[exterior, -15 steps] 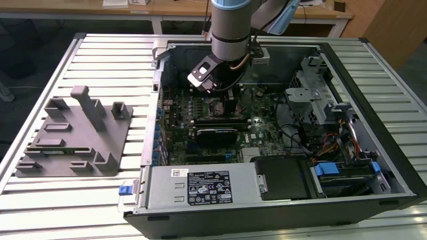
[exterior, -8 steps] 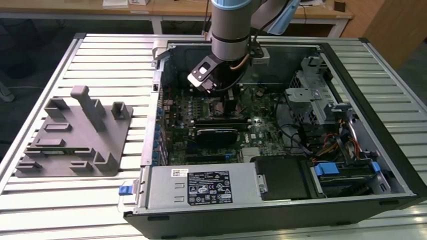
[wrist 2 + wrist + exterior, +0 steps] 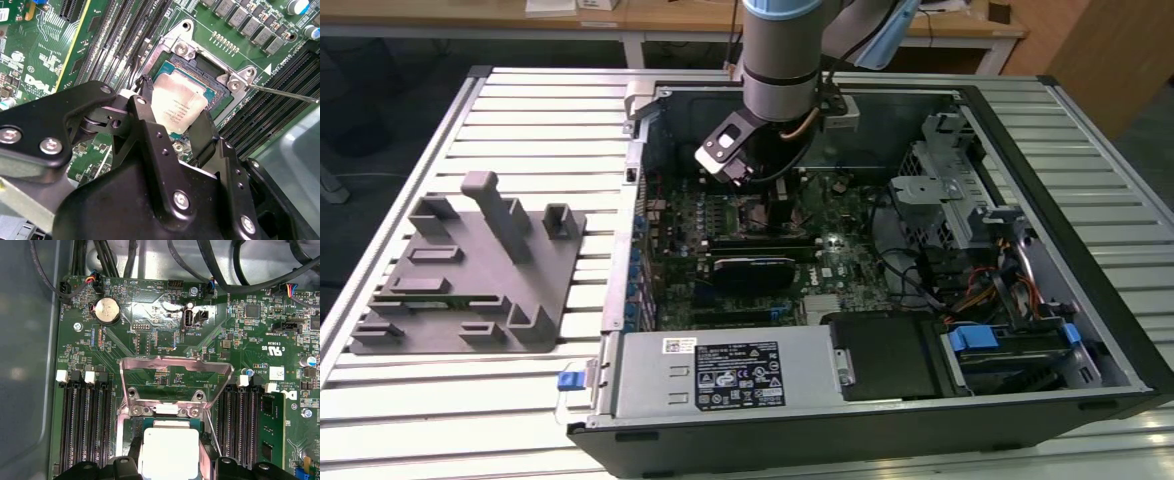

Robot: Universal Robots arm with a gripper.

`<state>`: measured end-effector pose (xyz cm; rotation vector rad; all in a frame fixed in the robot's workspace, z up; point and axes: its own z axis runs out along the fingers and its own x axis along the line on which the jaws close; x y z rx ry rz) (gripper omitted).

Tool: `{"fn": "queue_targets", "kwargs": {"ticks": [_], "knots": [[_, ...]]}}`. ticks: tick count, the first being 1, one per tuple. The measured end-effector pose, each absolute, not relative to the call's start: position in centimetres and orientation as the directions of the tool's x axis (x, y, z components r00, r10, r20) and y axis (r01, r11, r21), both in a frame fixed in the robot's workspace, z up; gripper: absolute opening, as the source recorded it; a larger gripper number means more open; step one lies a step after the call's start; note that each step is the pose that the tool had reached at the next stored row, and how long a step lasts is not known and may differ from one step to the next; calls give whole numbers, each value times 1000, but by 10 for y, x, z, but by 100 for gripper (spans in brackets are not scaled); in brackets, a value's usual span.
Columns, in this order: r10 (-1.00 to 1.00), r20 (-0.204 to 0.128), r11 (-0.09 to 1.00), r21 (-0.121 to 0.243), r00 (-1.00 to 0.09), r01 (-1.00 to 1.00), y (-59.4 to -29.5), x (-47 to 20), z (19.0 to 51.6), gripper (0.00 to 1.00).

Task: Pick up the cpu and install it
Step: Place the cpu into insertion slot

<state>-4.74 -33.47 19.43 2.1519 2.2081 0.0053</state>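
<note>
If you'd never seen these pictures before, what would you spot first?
Probably the big robot arm reaching down into the open computer case on the slatted table. In the second wrist view, its black gripper holds the shiny silver cpu just over the socket on the green board. A grey tray sits at the exterior view's left.

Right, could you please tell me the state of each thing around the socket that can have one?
computer case: lying flat, side open.
socket load plate: flipped up, open.
socket lever: unlatched, swung away from the socket.
cpu: gripped, over the open socket; whether seated, cannot tell.
tool: shut on the cpu's opposite edges.
</note>
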Motion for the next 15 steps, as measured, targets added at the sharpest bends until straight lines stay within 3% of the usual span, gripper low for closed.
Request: {"fn": "queue_targets", "kwargs": {"ticks": [15], "knots": [[999,-39,27,43,-25,999,-335,-47,194,53]]}}
